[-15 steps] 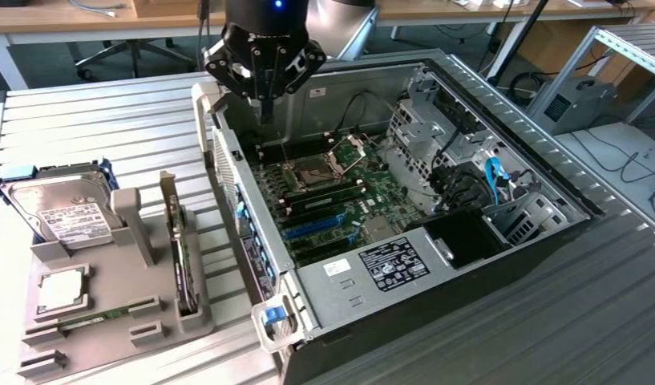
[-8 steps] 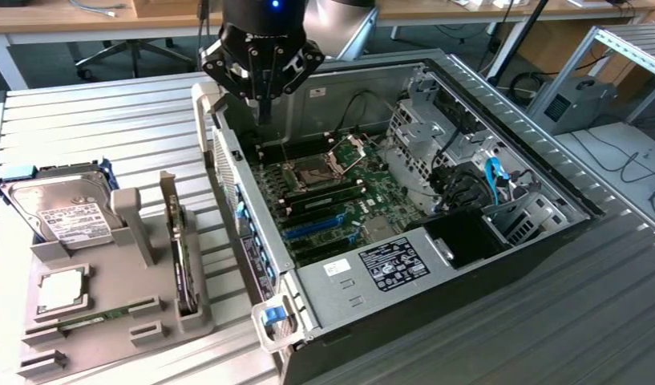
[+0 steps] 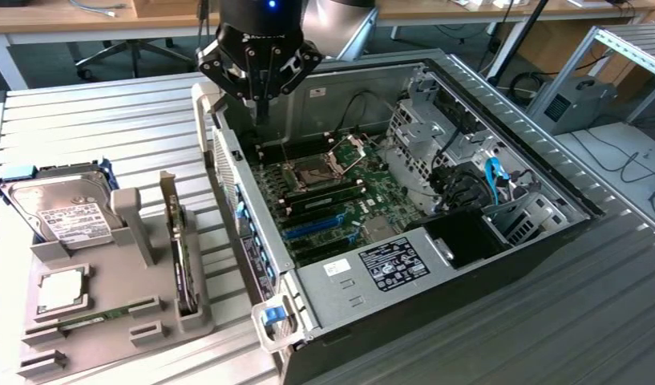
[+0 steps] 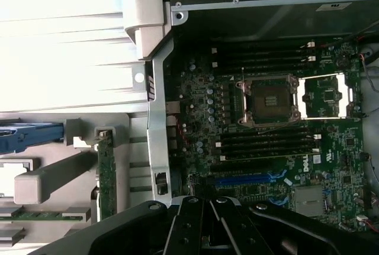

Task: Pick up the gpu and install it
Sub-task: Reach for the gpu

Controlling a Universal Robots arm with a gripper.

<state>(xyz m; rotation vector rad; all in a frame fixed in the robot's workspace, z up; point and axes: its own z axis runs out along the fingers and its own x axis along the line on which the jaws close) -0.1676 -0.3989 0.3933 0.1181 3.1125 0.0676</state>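
Slatted metal table (image 3: 92,120): open computer case (image 3: 233,172) lying on side; grey parts holder (image 3: 119,277) just beside it, exterior view's left.

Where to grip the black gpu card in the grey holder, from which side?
Likely pinch the thin black gpu card across its flat faces at the exposed top edge, from straight above: it stands on edge in the grey slotted holder.

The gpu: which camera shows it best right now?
The exterior view: the gpu stands on edge in the grey holder, most of its length visible, apart from the claw. The wrist view catches its thin edge beside the case wall.
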